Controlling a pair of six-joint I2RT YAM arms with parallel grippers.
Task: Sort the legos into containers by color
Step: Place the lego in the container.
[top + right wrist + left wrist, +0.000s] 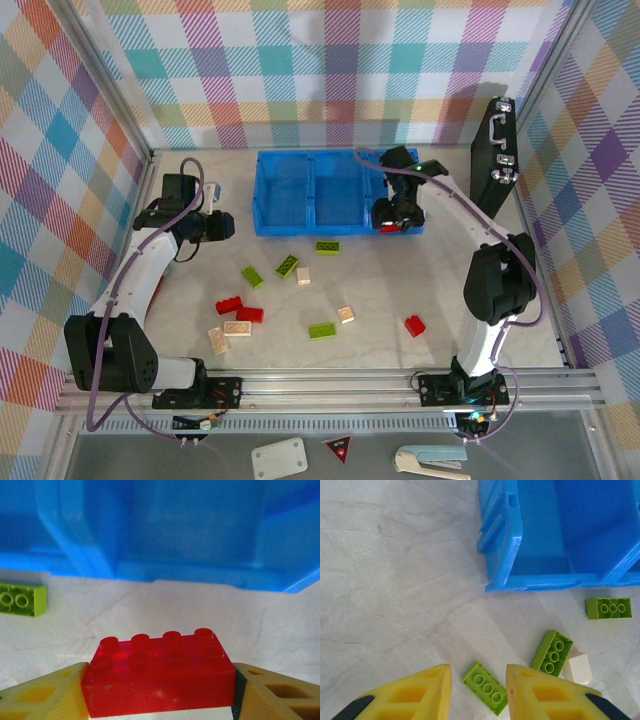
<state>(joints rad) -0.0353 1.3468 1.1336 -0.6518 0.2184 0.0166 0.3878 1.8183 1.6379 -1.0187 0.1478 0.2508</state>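
Here the right gripper (160, 690) holds a red brick (159, 672) in its jaws beside the blue tray (300, 190); left gripper (477, 692) partly open, empty, above a green brick (485, 687) on the table (380, 290).

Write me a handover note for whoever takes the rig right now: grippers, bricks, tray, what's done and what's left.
Right gripper: shut on a red brick, at the near wall of the blue tray by its right compartment; not dropped in yet.
Left gripper: partly open, holding nothing, left of the tray; a green brick lies on the table below it.
The left and middle compartments look bare.
Left on the table: four green bricks, four tan bricks, a red cluster and a lone red brick.
Done: no brick seen in the tray so far.
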